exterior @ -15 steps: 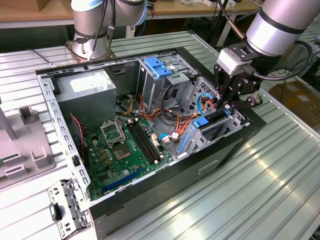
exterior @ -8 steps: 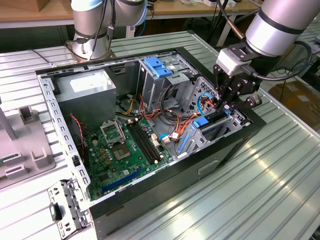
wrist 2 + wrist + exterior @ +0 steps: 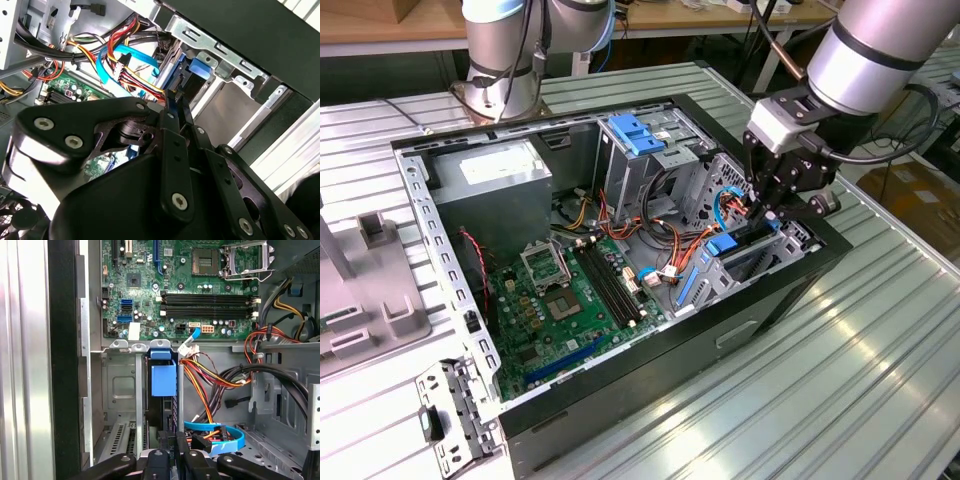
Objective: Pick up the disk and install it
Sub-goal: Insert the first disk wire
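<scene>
Disk (image 3: 163,377) first: we see it standing on edge in the drive bay at the case's front corner, its blue rail tab uppermost and its dark body running down between the bay's metal walls. In the exterior view the gripper (image 3: 767,212) hangs right over that bay, at the exterior view's right side of the open computer case (image 3: 775,300). In both wrist views its 2 black fingers (image 3: 170,452) sit drawn close together on the disk's near edge, so we judge the gripper clamped on the disk, which looks mostly seated.

We expect the disk to handle as a stiff, fairly heavy slab: metal faces likely slick, plastic rails with a little give. Holding it across the thin edges, as here, looks sensible; the electronics inside would not like knocks or twisting.

Counting: 1 disk, 1 gripper, 1 motherboard (image 3: 150,285) with 4 memory slots (image 3: 207,304), 1 grey power supply (image 3: 490,185), 1 bare blue bracket (image 3: 635,133) on the upper cage. A light-blue data cable (image 3: 225,440) curls just beside the fingers, near tangled red, yellow and black wires.
</scene>
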`<control>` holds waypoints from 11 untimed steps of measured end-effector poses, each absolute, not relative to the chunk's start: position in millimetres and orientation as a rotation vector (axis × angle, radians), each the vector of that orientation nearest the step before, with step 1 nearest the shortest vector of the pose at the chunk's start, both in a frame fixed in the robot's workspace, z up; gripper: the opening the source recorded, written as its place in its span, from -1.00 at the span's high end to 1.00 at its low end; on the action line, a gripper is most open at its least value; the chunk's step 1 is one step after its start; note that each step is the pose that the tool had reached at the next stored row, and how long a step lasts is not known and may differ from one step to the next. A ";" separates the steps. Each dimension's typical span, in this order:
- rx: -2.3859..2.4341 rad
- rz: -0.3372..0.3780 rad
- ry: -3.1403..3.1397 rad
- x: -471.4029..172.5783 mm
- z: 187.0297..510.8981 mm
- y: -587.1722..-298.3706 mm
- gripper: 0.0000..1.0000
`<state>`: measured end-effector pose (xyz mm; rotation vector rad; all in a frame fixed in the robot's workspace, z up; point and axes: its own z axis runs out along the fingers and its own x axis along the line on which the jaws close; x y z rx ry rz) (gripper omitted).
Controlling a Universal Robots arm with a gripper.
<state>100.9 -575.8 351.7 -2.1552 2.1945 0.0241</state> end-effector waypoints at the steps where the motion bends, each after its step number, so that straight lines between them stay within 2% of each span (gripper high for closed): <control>1: -2.155 0.024 2.194 100.9 351.3 -575.7 0.65; 11: -2.158 0.024 2.193 106.3 347.1 -574.0 0.65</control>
